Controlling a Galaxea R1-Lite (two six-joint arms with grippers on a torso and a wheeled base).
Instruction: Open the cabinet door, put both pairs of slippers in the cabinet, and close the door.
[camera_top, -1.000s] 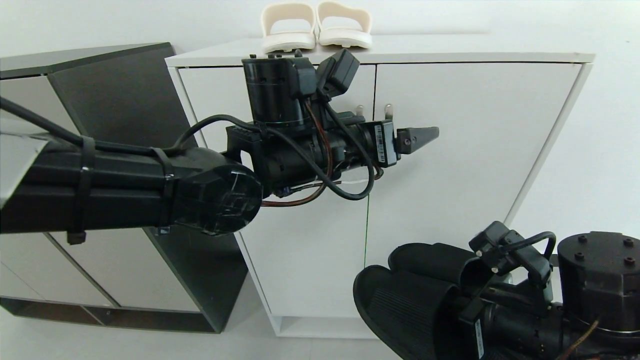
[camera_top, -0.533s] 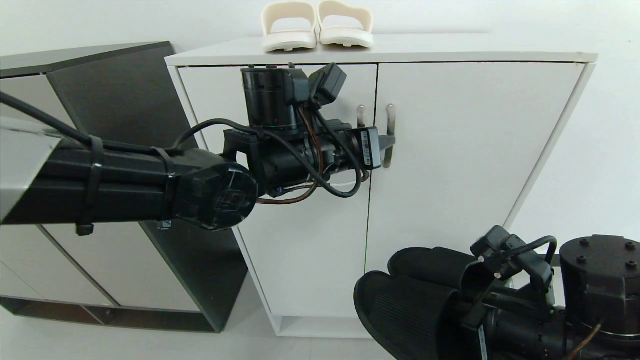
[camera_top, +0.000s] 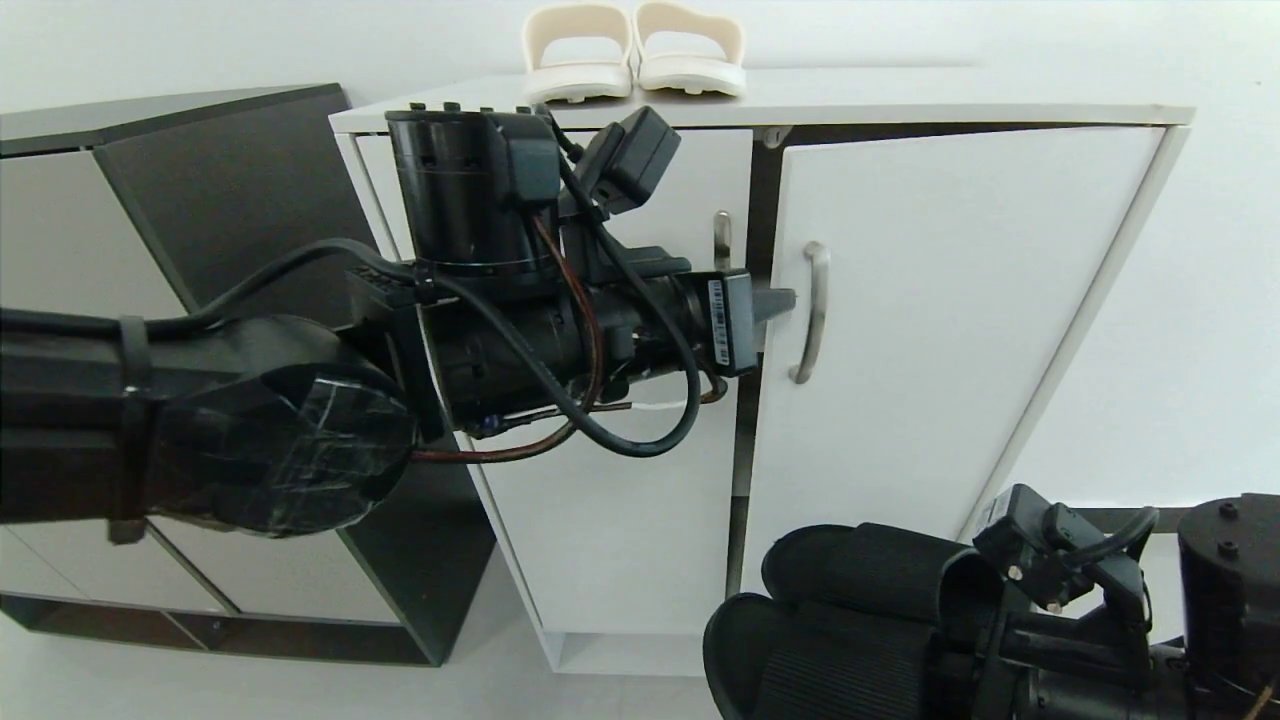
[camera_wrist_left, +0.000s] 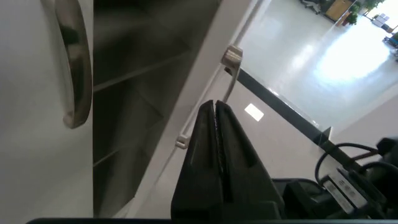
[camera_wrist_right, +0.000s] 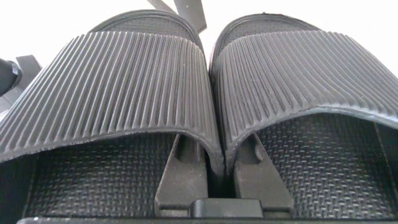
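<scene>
since half a second ago the right-hand flat white door (camera_top: 950, 300) of the low white cabinet (camera_top: 900, 103) has swung out from shut to ajar. a dark gap (camera_top: 762, 210) now runs down its free edge, and the left arm has pulled back toward the robot with it.

the left tool (camera_top: 778, 299) lies level, its fingers pressed together with nothing between them. its tip is at the door's free edge, just beside the upright brushed-metal bar handle (camera_top: 810, 312). whether tip and handle touch cannot be told.

the door appears hinged on the cabinet's far right side, so its free edge is in the middle of the cabinet. the handle's long axis runs up and down, crosswise to the tool and on the tool's right. to widen the opening, the left arm, much the nearer of the two, would likely have to carry that edge outward and to the right.

the pair of black ribbed rubber slippers (camera_top: 850, 610) hangs low, in front of the door's lower part. the right tool (camera_wrist_right: 221, 180) pinches the two inner strap walls together. that load may sit in the door's swing path.

the pair of cream moulded slippers (camera_top: 632, 55) rests on the cabinet top, above the shut left door (camera_top: 610, 520).
</scene>
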